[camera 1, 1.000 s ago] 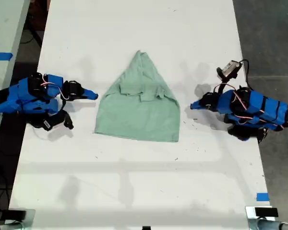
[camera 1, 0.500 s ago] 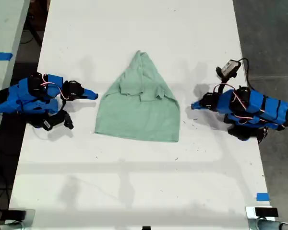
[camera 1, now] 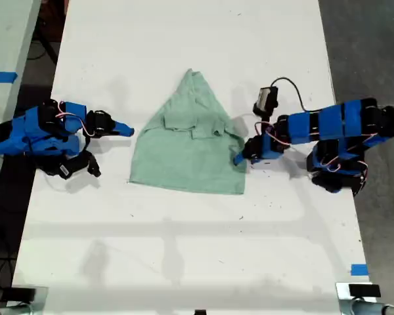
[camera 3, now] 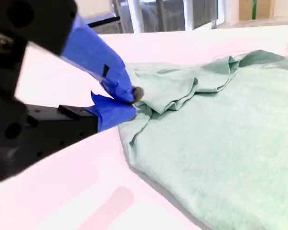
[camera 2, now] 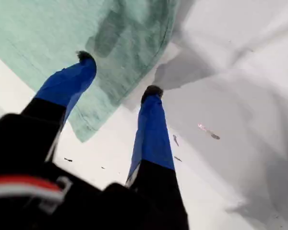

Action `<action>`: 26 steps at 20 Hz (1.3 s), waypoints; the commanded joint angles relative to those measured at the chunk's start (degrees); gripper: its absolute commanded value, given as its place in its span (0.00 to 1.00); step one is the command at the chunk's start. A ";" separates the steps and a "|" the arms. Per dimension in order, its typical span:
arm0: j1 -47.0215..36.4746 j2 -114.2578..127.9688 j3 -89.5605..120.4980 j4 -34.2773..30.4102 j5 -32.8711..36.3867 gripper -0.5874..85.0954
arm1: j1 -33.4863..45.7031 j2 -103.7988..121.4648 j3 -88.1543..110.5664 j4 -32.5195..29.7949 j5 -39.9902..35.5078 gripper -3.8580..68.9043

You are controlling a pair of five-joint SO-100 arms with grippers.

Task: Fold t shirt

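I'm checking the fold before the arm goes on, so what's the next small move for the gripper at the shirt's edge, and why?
Probably lower my first gripper a touch and close on the hem. Its jaws stand open over the t shirt edge on the exterior view's right, one fingertip over cloth, the other over the white table, nothing gripped yet. My second gripper sits shut at the opposite edge.

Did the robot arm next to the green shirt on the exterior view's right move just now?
Yes. My first gripper reached toward the exterior view's left, from bare table to the t shirt edge.
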 commanded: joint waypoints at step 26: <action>-0.62 0.35 -0.53 0.18 -0.88 0.01 | -3.52 -24.70 -61.87 24.26 -13.71 0.37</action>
